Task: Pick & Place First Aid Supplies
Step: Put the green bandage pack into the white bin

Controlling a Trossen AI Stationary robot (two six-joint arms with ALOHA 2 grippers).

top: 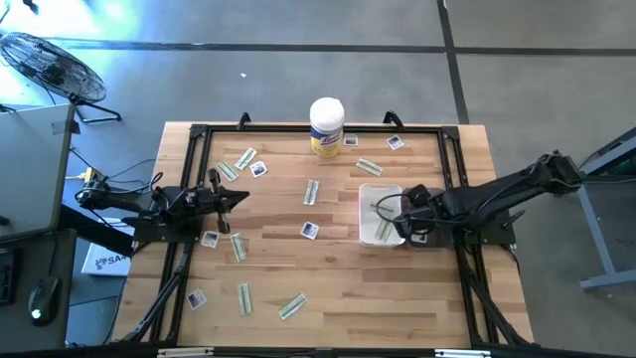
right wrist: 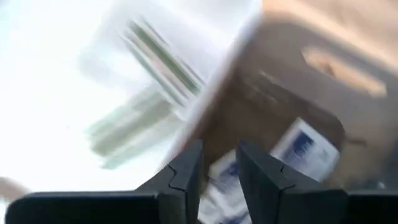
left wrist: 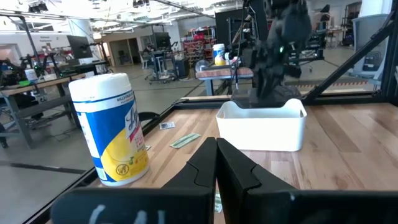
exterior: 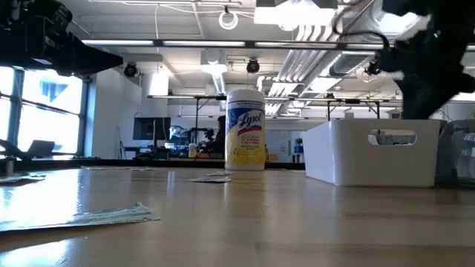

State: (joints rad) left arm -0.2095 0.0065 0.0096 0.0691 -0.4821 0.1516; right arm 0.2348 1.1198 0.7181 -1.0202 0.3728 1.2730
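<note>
Narrow pale green-white strips (top: 311, 191) and small white squares with a blue mark (top: 309, 231) lie flat, scattered over the wooden table. A white bin (top: 370, 194) stands right of centre with green strips (right wrist: 161, 62) on its floor. My right gripper (top: 413, 211) hovers over the bin, its fingers (right wrist: 219, 163) a narrow gap apart with nothing between them. Just outside the bin wall lies a white square (right wrist: 305, 146). My left gripper (top: 241, 199) waits at the table's left, shut (left wrist: 216, 149) and empty, pointing toward the bin (left wrist: 261, 127).
A tall white canister with a yellow label (top: 326, 126) stands upright at the table's far edge. A black frame (top: 298, 127) runs around the tabletop. One strip (exterior: 96, 215) lies close to the low camera. Bare wood shows between the packets in the middle.
</note>
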